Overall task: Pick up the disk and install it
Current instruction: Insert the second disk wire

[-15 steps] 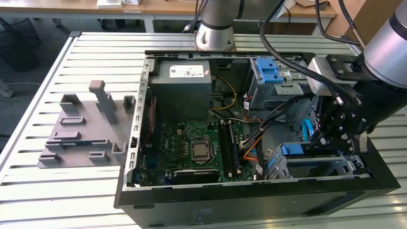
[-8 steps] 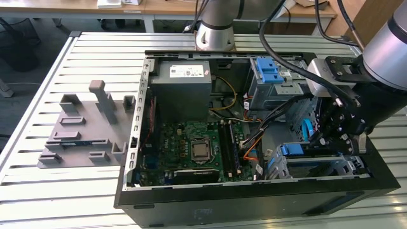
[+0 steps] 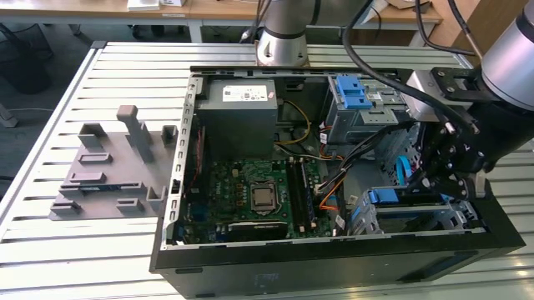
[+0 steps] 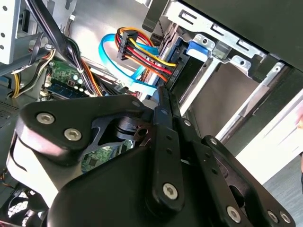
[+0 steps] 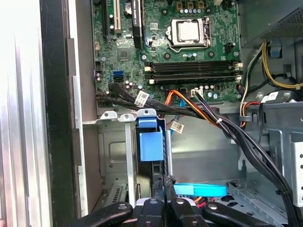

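The disk (image 3: pixel 399 197) stands on edge in the lower drive cage (image 3: pixel 454 219) at the front right corner of the open computer case, its blue bracket (image 5: pixel 150 142) uppermost. In the second wrist view the disk's blue tab (image 4: pixel 198 49) shows at the cage mouth. My gripper (image 3: pixel 438 182) hangs just above and to the exterior view's right of the disk. Its black fingers are pressed together, shut, with nothing between them. In both wrist views the gripper's tips (image 5: pixel 165 185) (image 4: pixel 163 92) sit right at the disk's edge; I cannot tell if they touch it.
A second grey drive cage with blue latches (image 3: pixel 357 95) sits at the case's back right. Cable bundles (image 5: pixel 213 118) and a blue data cable (image 4: pixel 110 51) run beside the lower cage. The motherboard (image 3: pixel 259 194) covers part of the case floor. A grey holder block (image 3: pixel 109 169) stands on the table to the exterior view's left.
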Available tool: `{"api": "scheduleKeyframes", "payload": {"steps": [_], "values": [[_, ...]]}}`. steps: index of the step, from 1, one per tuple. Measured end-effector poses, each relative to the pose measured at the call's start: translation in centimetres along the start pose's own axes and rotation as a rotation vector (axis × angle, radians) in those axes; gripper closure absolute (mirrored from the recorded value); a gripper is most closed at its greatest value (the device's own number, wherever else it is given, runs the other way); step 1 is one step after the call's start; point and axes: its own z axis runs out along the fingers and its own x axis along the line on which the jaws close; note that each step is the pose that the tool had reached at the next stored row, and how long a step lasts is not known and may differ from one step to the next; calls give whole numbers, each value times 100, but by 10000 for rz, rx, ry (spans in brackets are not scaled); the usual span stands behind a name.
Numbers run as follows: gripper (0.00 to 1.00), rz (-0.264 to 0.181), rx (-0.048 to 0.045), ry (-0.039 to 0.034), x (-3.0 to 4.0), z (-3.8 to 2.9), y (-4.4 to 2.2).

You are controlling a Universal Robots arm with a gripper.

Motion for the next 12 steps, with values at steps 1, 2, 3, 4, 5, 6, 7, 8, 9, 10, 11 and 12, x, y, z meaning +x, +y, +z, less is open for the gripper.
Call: {"api": "scheduleKeyframes", "payload": {"steps": [1, 2, 3, 4, 5, 6, 7, 8, 9, 10, 11, 12], "values": [[85, 1, -1, -1, 0, -11, 0], [85, 0, -1, 0, -1, -27, 1], [85, 0, -2, 0, -3, -44, 1], [85, 0, -2, 0, -3, -57, 1], [85, 0, -2, -1, -4, -64, 1], [85, 0, -2, -3, -4, -64, 1], [85, 1, -2, -3, -4, -64, 1], [85, 0, -2, -3, -4, -64, 1], [85, 0, -3, 0, -4, -66, 1], [85, 0, -3, -1, -4, -66, 1], [85, 0, -2, 0, -4, -66, 1], [85, 0, -2, 0, -4, -67, 1]]}}
